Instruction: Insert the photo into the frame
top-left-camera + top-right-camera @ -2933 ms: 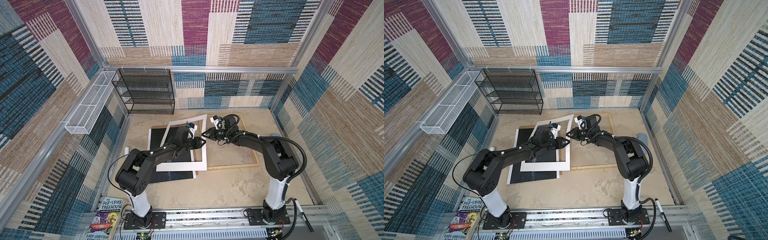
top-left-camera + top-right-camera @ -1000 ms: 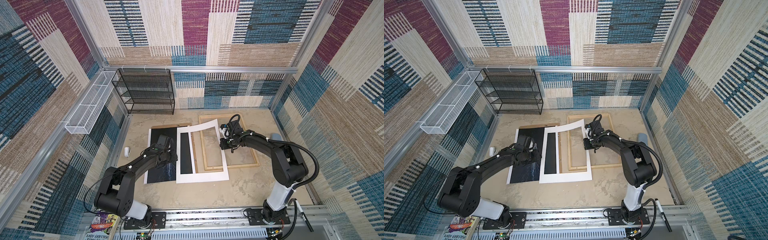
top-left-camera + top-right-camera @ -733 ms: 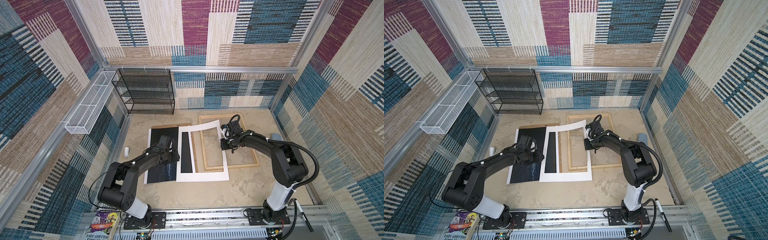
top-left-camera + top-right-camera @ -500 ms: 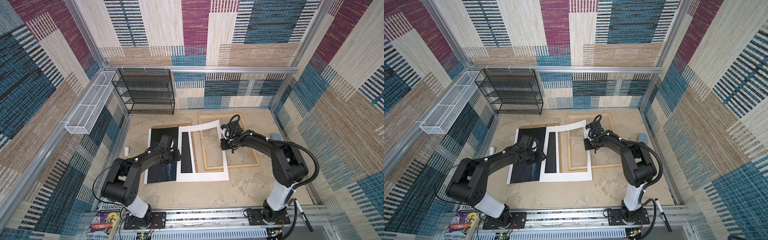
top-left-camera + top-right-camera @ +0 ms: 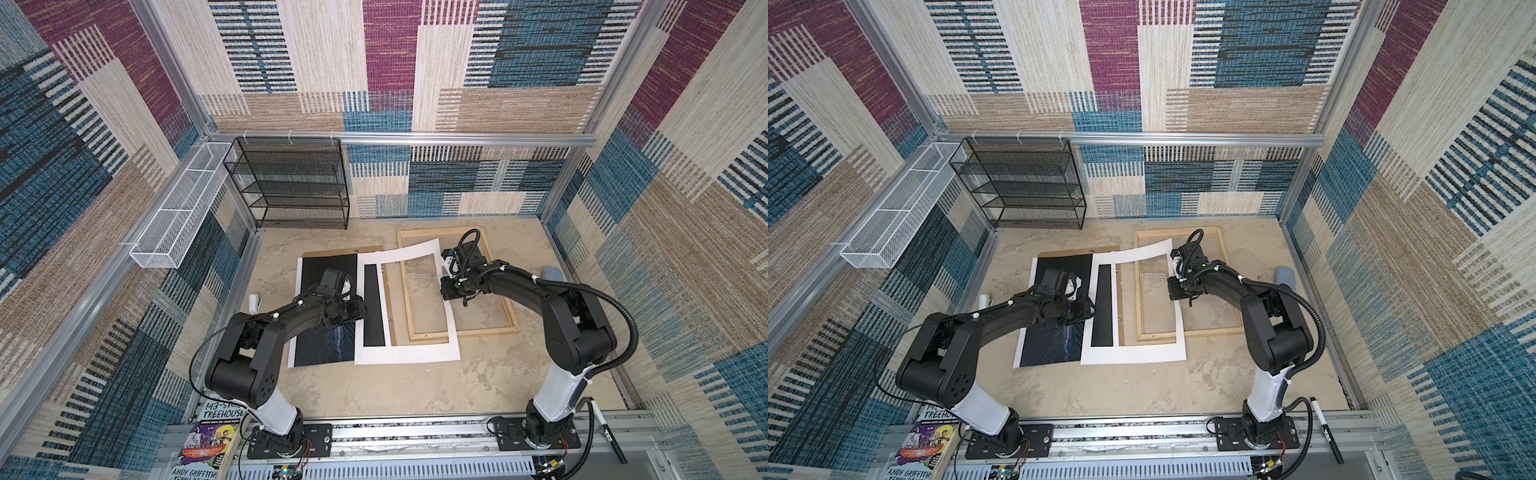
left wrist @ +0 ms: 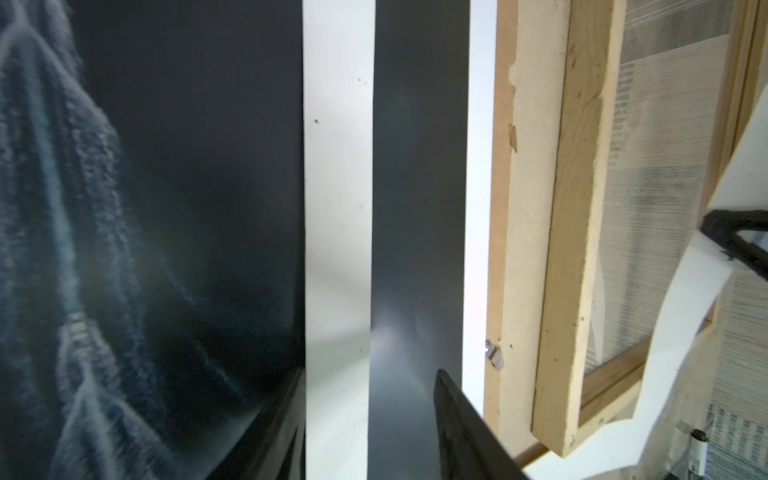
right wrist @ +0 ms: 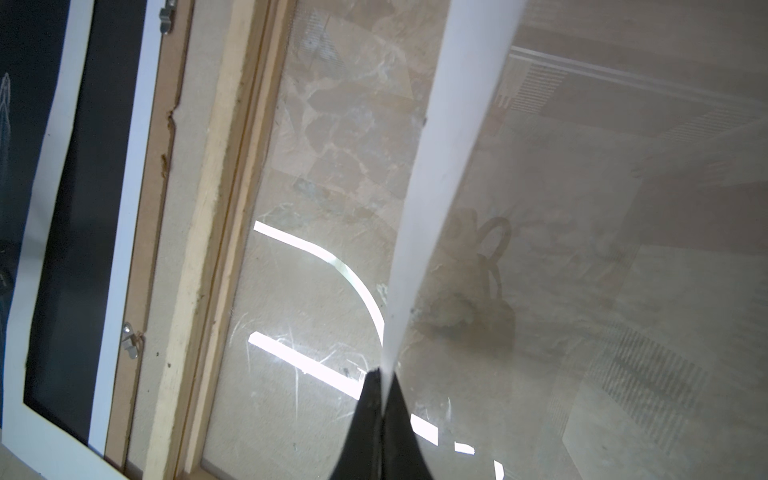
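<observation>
**Tabletop lot: print, frame, mat, backing, two pincers**

**Lettering.** Book (image 5: 210,436) beside the left arm's base: the cover reads "143-STOR…", "TREEHOUSE" and "ANDY GRIFFITH…", with the rest cut off. Marker pen (image 5: 607,434) beside the right arm's base: pale print on the barrel, too small to read.

**Left pincer** (image 5: 362,310). Fingers stand apart and nothing is gripped between them. It sits low over the photo.

**The photo** (image 5: 322,345). Black image with a white margin, lying flat and face up. It is directly beneath the left pincer and runs back under that arm. The side facing the right pincer is covered by the white mat (image 5: 405,353). A black strip of the print shows through the mat's window, just ahead of the left pincer's tips. The photo is well apart from the right pincer.

**Hardboard backing** (image 5: 332,252). Brown sheet under the photo, showing past the print's far edge.

**Right pincer** (image 7: 380,376). Clenched on the white mat's side band. It holds that side raised and bowed above the pane. The mat's opposite band rests on the photo, just beside the left pincer.

**The frame** (image 5: 478,332). Pale wood rails and a clear pane, flat on the table, directly below the right pincer. The half nearer the left pincer lies under the mat. Between that pincer and the frame's nearest rail come the mat band, the photo strip and the hardboard edge.
</observation>
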### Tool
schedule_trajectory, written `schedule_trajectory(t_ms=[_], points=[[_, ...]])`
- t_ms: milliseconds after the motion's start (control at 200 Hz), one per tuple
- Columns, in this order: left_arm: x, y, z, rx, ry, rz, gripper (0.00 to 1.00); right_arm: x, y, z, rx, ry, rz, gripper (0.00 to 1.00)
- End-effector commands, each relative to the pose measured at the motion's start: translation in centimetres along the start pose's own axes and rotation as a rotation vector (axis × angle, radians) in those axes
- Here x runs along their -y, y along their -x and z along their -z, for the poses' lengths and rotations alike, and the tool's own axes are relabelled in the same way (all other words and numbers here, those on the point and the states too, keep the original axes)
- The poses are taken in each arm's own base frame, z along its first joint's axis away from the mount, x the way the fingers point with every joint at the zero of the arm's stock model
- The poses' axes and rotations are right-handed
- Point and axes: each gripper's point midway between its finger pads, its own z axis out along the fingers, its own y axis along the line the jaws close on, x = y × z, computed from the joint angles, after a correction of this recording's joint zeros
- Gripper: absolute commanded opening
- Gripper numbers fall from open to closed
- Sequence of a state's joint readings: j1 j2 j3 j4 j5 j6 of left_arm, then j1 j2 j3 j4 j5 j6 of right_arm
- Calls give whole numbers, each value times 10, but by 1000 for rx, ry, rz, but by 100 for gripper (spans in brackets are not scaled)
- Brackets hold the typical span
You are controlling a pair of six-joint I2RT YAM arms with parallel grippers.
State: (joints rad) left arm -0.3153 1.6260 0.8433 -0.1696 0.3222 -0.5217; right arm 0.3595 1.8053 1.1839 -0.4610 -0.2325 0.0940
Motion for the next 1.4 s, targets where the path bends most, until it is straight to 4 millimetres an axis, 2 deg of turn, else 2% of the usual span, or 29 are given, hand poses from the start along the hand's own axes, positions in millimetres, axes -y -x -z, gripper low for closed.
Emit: schedule_trajectory(t_ms=[0,386,621,746,1097,1397], points=[[15,6,6,19,-67,11,52,-6,6,0,28,30,-6,0],[39,15,31,73,-159,11,49,-10,5,0,41,61,-20,0],[56,23,53,129,-220,0,49,-13,7,-2,47,77,-24,0],[62,23,55,134,-260,9,48,-17,9,0,56,99,-26,0],[60,21,51,137,-266,25,45,-34,15,5,101,200,-41,0],[45,16,45,135,-205,36,39,-48,17,11,128,306,-71,0]])
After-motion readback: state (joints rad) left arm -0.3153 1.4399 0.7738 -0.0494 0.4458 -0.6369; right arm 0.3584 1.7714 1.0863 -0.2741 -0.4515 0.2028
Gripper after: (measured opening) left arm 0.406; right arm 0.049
